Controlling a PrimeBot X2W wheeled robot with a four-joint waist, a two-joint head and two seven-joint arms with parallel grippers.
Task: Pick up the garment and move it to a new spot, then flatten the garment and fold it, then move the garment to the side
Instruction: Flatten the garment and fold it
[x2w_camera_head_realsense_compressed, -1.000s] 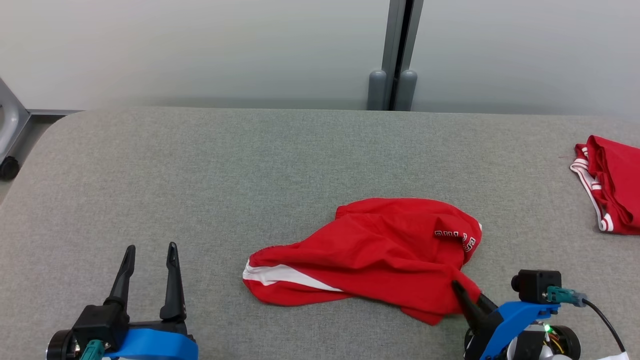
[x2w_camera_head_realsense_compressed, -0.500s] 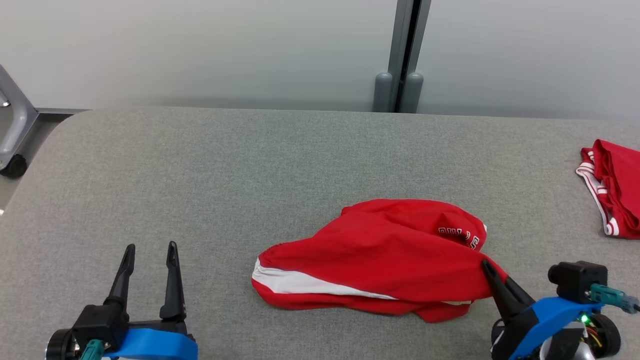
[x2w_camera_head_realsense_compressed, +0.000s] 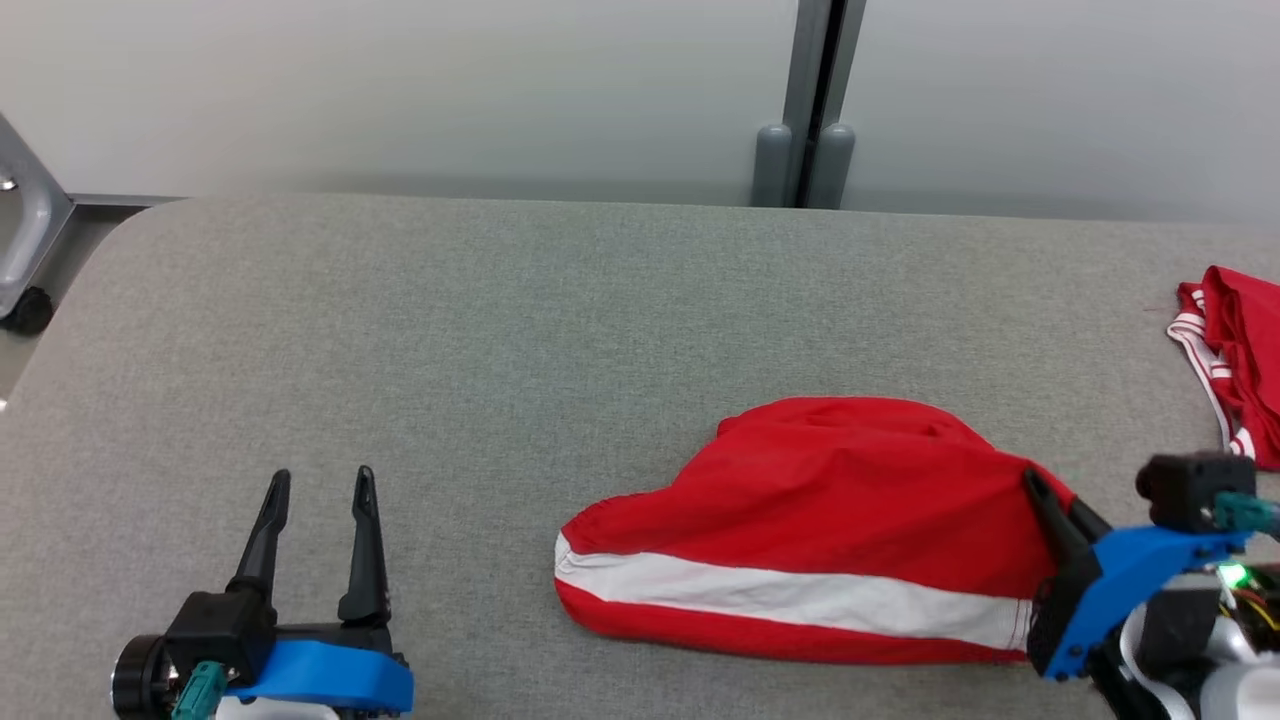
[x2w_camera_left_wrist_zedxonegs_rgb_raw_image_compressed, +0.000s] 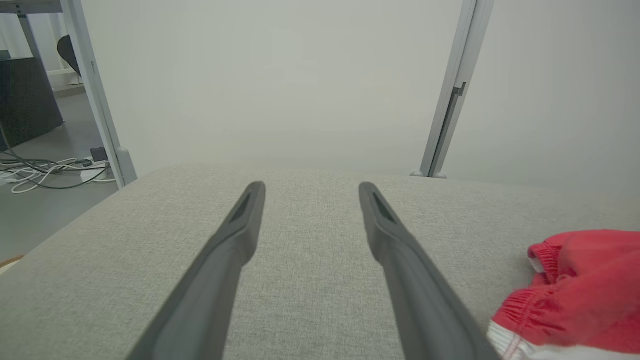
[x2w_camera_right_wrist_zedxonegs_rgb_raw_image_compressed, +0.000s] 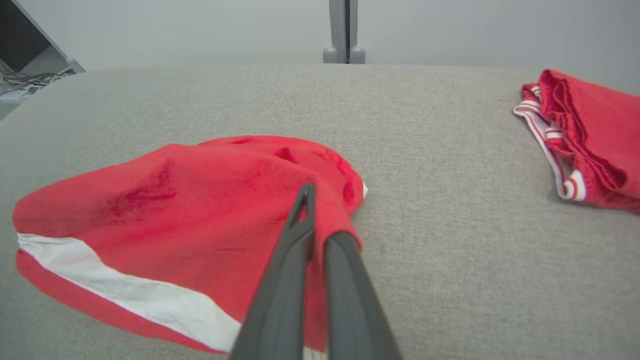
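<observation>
Toward the right of the counter (x2w_camera_head_realsense_compressed: 500, 330), my right gripper (x2w_camera_head_realsense_compressed: 1040, 490) pinches an edge of the red garment (x2w_camera_head_realsense_compressed: 830, 500), left gripper (x2w_camera_head_realsense_compressed: 322, 476) wide and empty; moving, flattening, folding lie ahead.

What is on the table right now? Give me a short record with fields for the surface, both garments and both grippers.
surface: grey fabric-covered table
main garment: red garment with a white stripe, rumpled, right of centre
second garment: red garment with white trim, bunched at the table's right edge, apart from the first
left gripper: open, empty, over bare table, clear of the cloth
right gripper: shut, pinching the striped garment's right end
</observation>
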